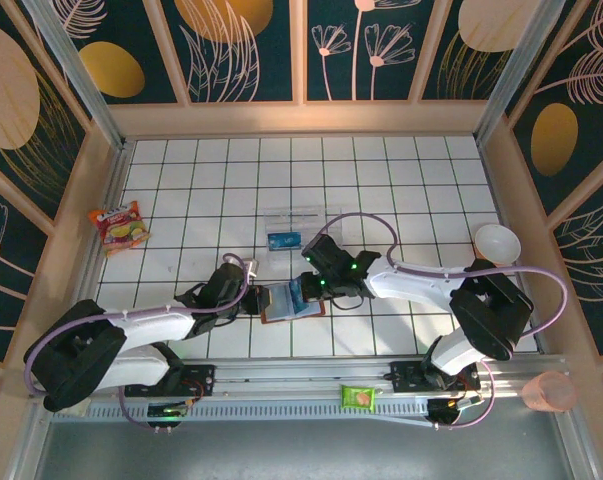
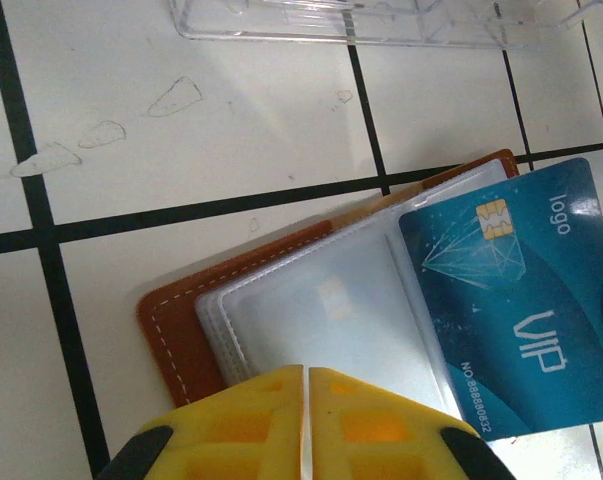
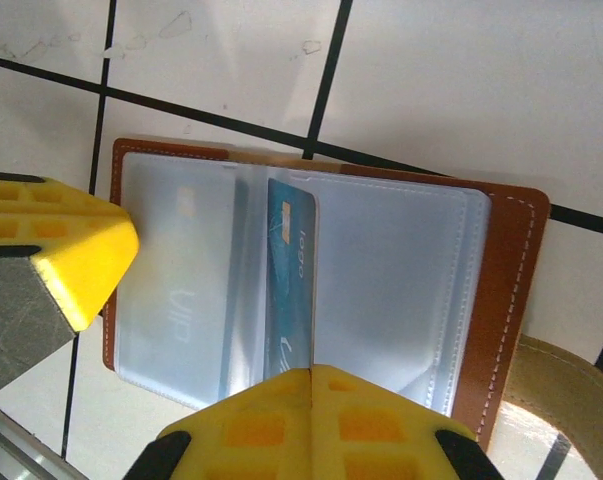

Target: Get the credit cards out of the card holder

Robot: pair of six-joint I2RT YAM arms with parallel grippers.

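1. Tabletop (image 1: 401, 180): white tiles with dark grid lines, walled on three sides.

2. Left end effector (image 1: 253, 297) (image 2: 307, 380): reaches in from 8 o'clock, with its yellow pads pressed together over the near edge of item 7. Whether a sleeve is nipped between them cannot be told.

3. Right end effector (image 1: 311, 285) (image 3: 311, 375): reaches in from 3 o'clock, with its pads closed tight on item 9.

4. Clear plastic box (image 1: 291, 225) (image 2: 381, 20): lies near item 7, at 12 o'clock from it, with a blue card inside.

5. White bowl (image 1: 497, 243): at the tabletop's 3 o'clock edge.

6. Red snack packet (image 1: 121, 225): at the 9 o'clock edge, well apart from the rest.

7. Card holder (image 1: 271, 315) (image 2: 171, 330) (image 3: 501, 300): brown leather. It lies open and flat at 6 o'clock from the tabletop's centre, between the two end effectors, with its frosted sleeves fanned upward.

8. Green packet (image 1: 359, 397): on the rail at 6 o'clock, off the tiles.

9. Credit card (image 1: 299, 297) (image 2: 511, 300) (image 3: 289, 290): blue, marked "VIP". It is fully drawn out of the holder's sleeves and tilted, and the right end effector grips its outer edge.

10. Second card (image 3: 181, 300): seated in a sleeve, with pale "VIP" lettering showing through the plastic.
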